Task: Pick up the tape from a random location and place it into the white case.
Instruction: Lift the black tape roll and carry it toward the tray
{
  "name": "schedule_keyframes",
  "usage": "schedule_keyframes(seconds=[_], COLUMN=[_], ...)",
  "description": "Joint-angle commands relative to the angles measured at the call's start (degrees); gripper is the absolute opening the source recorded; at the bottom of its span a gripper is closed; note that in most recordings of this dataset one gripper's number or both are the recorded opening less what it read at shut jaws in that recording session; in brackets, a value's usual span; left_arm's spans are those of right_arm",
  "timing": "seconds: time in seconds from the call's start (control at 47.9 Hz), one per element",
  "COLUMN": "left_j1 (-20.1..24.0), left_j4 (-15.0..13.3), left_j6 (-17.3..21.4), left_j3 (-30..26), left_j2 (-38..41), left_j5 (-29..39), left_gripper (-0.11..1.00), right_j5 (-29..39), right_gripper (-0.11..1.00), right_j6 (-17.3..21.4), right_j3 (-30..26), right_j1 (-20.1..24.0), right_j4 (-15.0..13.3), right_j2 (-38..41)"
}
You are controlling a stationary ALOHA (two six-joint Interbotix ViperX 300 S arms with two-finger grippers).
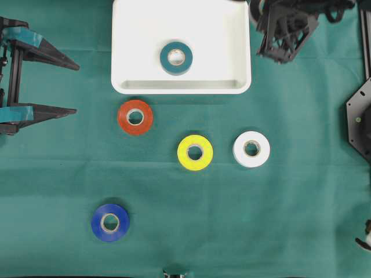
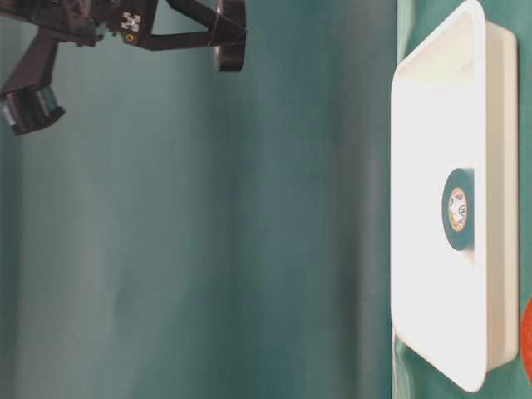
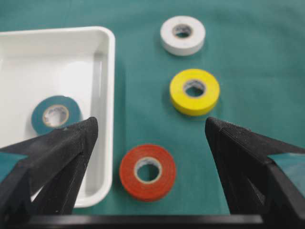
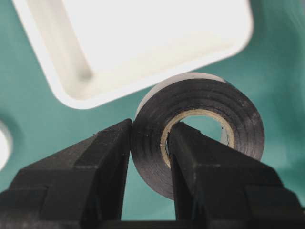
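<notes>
Overhead view: white case (image 1: 181,84) at the table's far edge, teal roll (image 1: 176,58) inside; right gripper (image 1: 284,32) beyond its right corner, left gripper (image 1: 58,84) spread wide and empty at the left edge. Right wrist view: jaws clamped on a black tape roll's (image 4: 200,138) wall, one finger (image 4: 200,162) through its hole. Carry it clear over the rim, release above bare floor.

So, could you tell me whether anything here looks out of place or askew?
Nothing stands out. The teal tape lies flat in the white case, the other rolls lie flat on the green cloth, and the right gripper holds a black tape by its wall.
</notes>
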Motion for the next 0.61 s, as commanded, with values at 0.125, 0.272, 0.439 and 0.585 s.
schedule_keyframes(seconds=[0.125, 0.272, 0.439, 0.585], left_j1=[-0.09, -0.09, -0.09, -0.09], left_j4=[0.00, 0.00, 0.00, -0.09], left_j6=[0.00, 0.00, 0.00, 0.00], left_j3=[-1.76, -1.76, -1.67, -1.76], left_j2=[0.00, 0.00, 0.00, 0.00], left_j5=[-0.09, -0.09, -0.09, -0.09], left_gripper=[0.99, 0.99, 0.99, 0.99], right_j5=[-0.70, -2.02, -3.25, -3.69], right_gripper=[0.26, 0.26, 0.26, 0.26], right_j6=[-0.09, -0.09, -0.53, -2.11], right_j3=[-0.53, -0.79, -2.99, -6.94], right_j1=[-0.97, -0.97, -0.97, -0.97], right_j4=[0.09, 1.05, 1.05, 1.05], right_j2=[-1.23, -0.88, 1.93, 6.42])
